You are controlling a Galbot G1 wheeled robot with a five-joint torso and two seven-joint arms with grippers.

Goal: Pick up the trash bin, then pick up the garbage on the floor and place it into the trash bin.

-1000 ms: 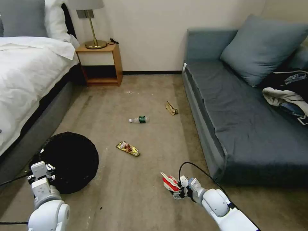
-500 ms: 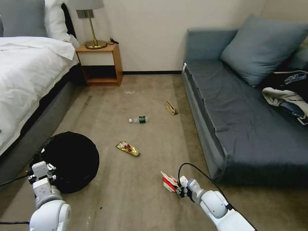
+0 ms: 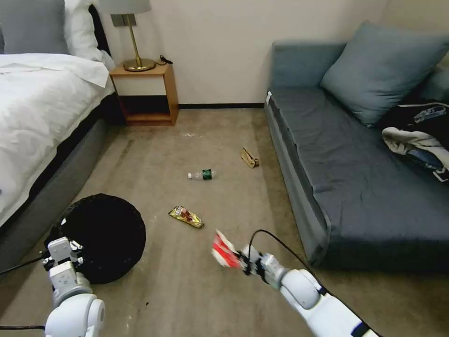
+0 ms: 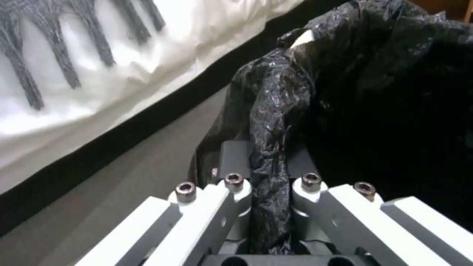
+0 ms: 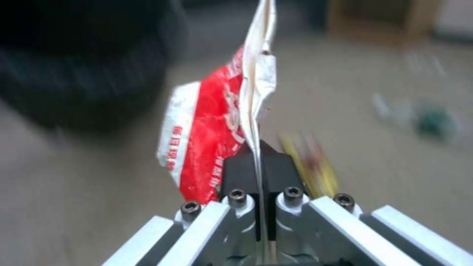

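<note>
The trash bin [image 3: 105, 234], round and lined with a crinkly black bag, sits low at the left beside the bed. My left gripper [image 3: 61, 247] is shut on its near rim; in the left wrist view the jaws of the left gripper [image 4: 268, 157] pinch a fold of the bag [image 4: 276, 96]. My right gripper [image 3: 243, 263] is shut on the red-and-white packet [image 3: 223, 250], held off the floor; the packet [image 5: 207, 125] stands up from the closed right gripper [image 5: 256, 159]. On the carpet lie a gold wrapper [image 3: 186, 216], a clear bottle [image 3: 202, 175] and a brown paper scrap [image 3: 250, 157].
A bed [image 3: 37, 117] runs along the left and a grey sofa [image 3: 355, 168] along the right, with clothes [image 3: 421, 135] on it. A wooden bedside table [image 3: 147, 93] with a lamp stands at the back wall. Open carpet lies between bin and packet.
My right gripper has lifted the red-and-white packet off the floor and carried it left toward the bin. The left arm and bin have barely moved.
</note>
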